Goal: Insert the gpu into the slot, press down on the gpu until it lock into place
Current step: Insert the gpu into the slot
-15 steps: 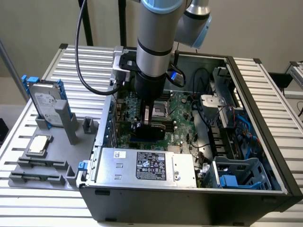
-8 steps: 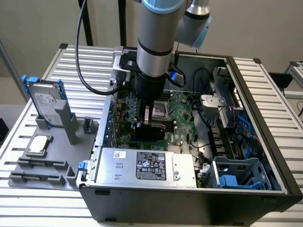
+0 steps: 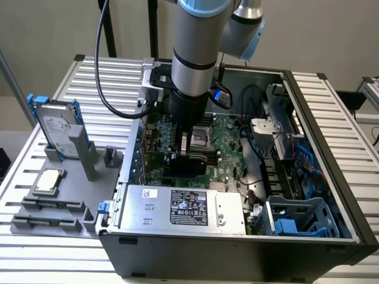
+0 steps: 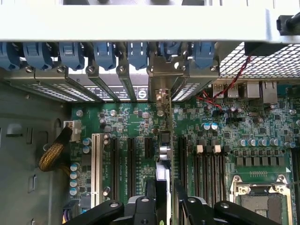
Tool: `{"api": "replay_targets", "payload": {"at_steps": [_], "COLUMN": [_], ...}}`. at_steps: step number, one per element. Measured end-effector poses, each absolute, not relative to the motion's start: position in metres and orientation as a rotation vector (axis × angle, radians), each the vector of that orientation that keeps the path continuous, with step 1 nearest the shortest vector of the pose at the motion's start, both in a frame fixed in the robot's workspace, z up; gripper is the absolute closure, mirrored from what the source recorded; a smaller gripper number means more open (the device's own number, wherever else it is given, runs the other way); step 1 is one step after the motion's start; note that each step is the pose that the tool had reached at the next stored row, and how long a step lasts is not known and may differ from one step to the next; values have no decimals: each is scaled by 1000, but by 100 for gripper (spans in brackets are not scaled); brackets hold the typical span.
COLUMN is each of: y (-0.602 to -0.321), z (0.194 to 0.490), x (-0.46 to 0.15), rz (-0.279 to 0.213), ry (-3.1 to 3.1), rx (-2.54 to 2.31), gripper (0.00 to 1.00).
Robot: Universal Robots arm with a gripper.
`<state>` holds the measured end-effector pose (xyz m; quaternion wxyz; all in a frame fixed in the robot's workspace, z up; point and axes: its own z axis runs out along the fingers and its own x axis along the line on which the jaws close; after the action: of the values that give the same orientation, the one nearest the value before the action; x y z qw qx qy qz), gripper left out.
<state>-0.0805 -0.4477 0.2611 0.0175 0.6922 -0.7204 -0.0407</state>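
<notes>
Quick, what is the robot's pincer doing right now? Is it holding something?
Pincer: shut on the gpu, holding it edge-on over the motherboard.

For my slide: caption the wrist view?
Gripper holding the thin black card edge-on above the green motherboard.

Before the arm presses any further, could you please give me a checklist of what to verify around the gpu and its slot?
1. Grip: the gripper is closed on the gpu: ok.
2. Alignment: the gpu stands edge-on, parallel to the black expansion slots: ok.
3. Slot entry: the slot is hidden beneath the gpu: cannot tell.
4. Seating and lock: cannot tell.
5. Cable clearance: the yellow braided cable lies well apart from the gpu: ok.
</notes>
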Motion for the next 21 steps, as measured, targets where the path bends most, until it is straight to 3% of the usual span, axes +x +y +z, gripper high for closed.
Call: {"api": "replay_targets", "payload": {"at_steps": [21], "y": [-447], "z": [259], "x": [-80], "rz": [-126], "ry": [-2238], "rx": [2151], "gripper": [74]}}
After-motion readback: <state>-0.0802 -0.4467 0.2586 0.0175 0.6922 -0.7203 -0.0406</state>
